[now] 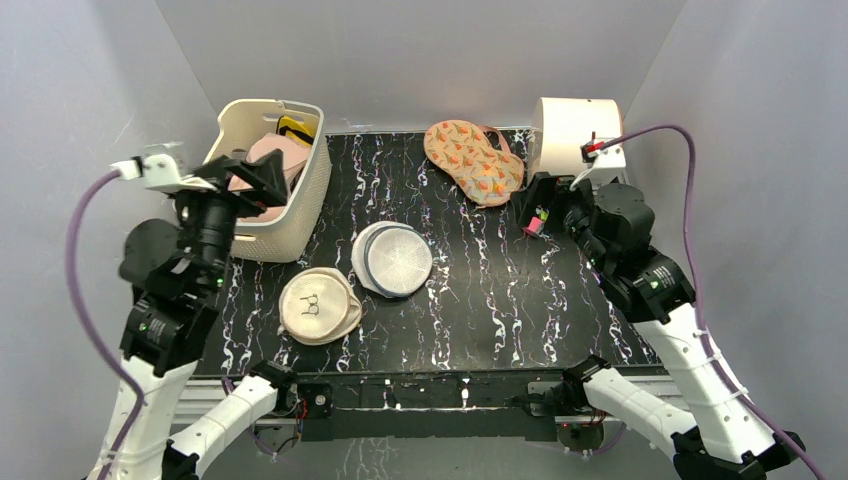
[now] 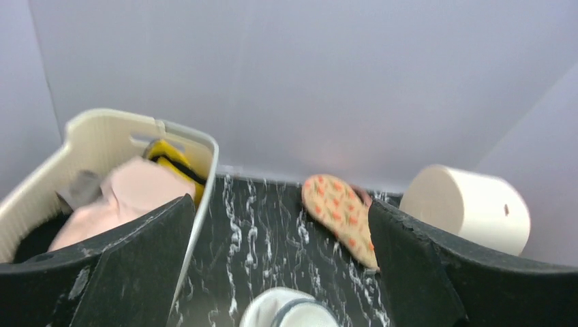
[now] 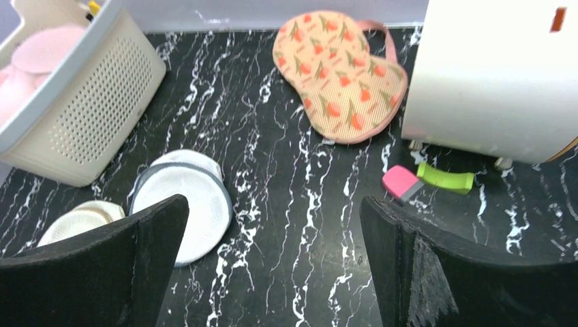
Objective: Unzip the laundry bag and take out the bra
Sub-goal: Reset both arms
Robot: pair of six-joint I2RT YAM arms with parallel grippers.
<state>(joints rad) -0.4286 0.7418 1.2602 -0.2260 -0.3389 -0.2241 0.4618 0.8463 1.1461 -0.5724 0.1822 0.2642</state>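
Left claw (image 2: 279,204): jaws wide open, nothing between them. It hangs over the near part of the cream basket (image 1: 303,212), pointing toward the back wall.

The bra (image 2: 133,189) is inside that basket, just above my left finger in the wrist view, and not touching the claw. Pinkish-beige padded cups face up, with a bright yellow part and black trim at the back end. A grey bit pokes out at its left; I can't tell what it is.

Right claw (image 3: 272,201): also wide open and empty. It sits high at the right rear and looks down at the table.

The laundry bag (image 1: 393,258) is mid-table, well apart from both claws. It's round white mesh with a dark grey zipper rim. The two halves lie offset, one overlapping the other. I can't tell how far the zip is run.

The beige pouch with bra drawing (image 1: 318,306) is just beside the bag, on its near-left.

Room: the basket wall is clear of the left claw. There's bare black marbled table (image 1: 480,300) from the bag over to the right claw. At the rear are a floral-print fabric piece (image 1: 473,160) and a white cylinder (image 1: 573,132), with a pink-and-green clip (image 3: 426,181) by the cylinder's foot.
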